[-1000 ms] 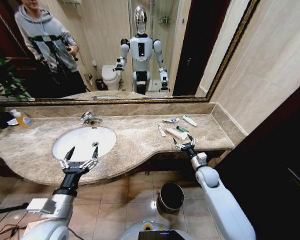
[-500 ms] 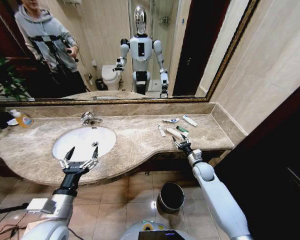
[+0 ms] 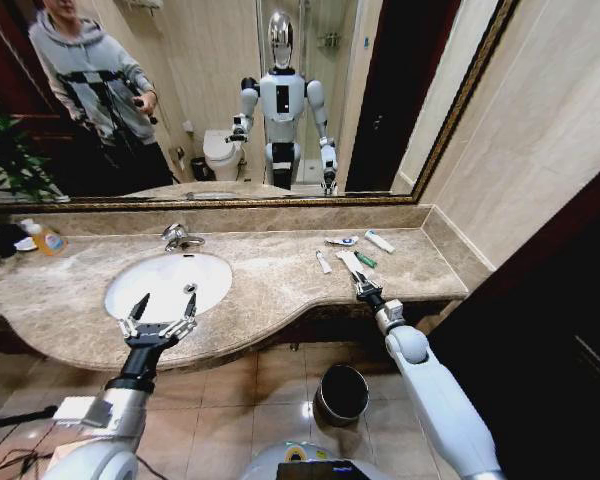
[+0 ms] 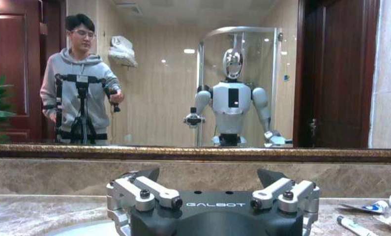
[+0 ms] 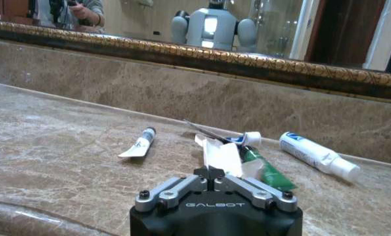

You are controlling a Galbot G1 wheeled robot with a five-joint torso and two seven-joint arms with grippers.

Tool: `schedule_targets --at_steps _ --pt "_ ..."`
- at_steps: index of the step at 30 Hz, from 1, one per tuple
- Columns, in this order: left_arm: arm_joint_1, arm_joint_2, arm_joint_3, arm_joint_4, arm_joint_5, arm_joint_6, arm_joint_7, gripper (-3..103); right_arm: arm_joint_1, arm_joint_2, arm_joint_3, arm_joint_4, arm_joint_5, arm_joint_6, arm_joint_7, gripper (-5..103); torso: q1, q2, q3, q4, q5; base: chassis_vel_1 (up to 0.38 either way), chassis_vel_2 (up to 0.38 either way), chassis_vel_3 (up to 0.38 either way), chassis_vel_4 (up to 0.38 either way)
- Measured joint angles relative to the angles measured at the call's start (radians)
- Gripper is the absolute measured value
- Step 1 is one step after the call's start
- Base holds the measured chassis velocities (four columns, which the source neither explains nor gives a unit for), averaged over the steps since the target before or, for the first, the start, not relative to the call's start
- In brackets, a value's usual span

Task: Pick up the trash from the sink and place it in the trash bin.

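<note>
Right pincer clamping white sachet right of sink; lifting straight avoids snagging green tube. Left pincer idling open over sink.

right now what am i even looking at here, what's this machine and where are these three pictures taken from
It is a two-armed wheeled robot at a bathroom counter; the mirror shows it whole. One picture comes from its head, one from each wrist. The right tool is shut on a white sachet on the marble surround, beside a green tube, a blue-marked tube and a small tube. The left tool hovers open over the front edge of the sink. The trash bin stands on the floor below.
</note>
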Motion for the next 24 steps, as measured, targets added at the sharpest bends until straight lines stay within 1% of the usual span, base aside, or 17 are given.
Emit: schedule_targets --at_steps 6,13,17,18,21,22,24 --pt "0.000 0.000 0.000 0.000 0.000 0.000 0.000 100 -0.011 -0.003 0.006 0.020 0.003 0.002 0.005 0 0.000 0.000 0.000 0.0000 0.0000 0.000 0.000 0.000 0.000" --pt "0.000 0.000 0.000 0.000 0.000 0.000 0.000 100 -0.056 -0.010 0.027 0.095 0.021 0.003 0.011 0 0.000 0.000 0.000 0.0001 0.0000 0.000 0.000 0.000 0.000" --pt "0.000 0.000 0.000 0.000 0.000 0.000 0.000 100 -0.147 -0.015 0.063 0.220 0.055 0.003 0.018 0 0.000 0.000 0.000 -0.0001 0.0000 0.000 0.000 0.000 0.000" --pt "0.000 0.000 0.000 0.000 0.000 0.000 0.000 100 -0.147 -0.015 0.063 0.220 0.055 0.003 0.018 0 0.000 0.000 0.000 -0.0001 0.0000 0.000 0.000 0.000 0.000" --pt "0.000 0.000 0.000 0.000 0.000 0.000 0.000 100 -0.226 -0.022 0.087 0.328 0.067 0.003 0.022 0 0.000 0.000 0.000 0.0000 -0.0001 0.000 0.000 0.000 0.000" --pt "0.000 0.000 0.000 0.000 0.000 0.000 0.000 100 -0.226 -0.022 0.087 0.328 0.067 0.003 0.022 0 0.000 0.000 0.000 0.0000 -0.0001 0.000 0.000 0.000 0.000" --pt "0.000 0.000 0.000 0.000 0.000 0.000 0.000 100 -0.274 -0.021 0.099 0.375 0.067 0.008 0.025 0 0.000 0.000 0.000 0.0000 0.0000 0.000 0.000 0.000 0.000"
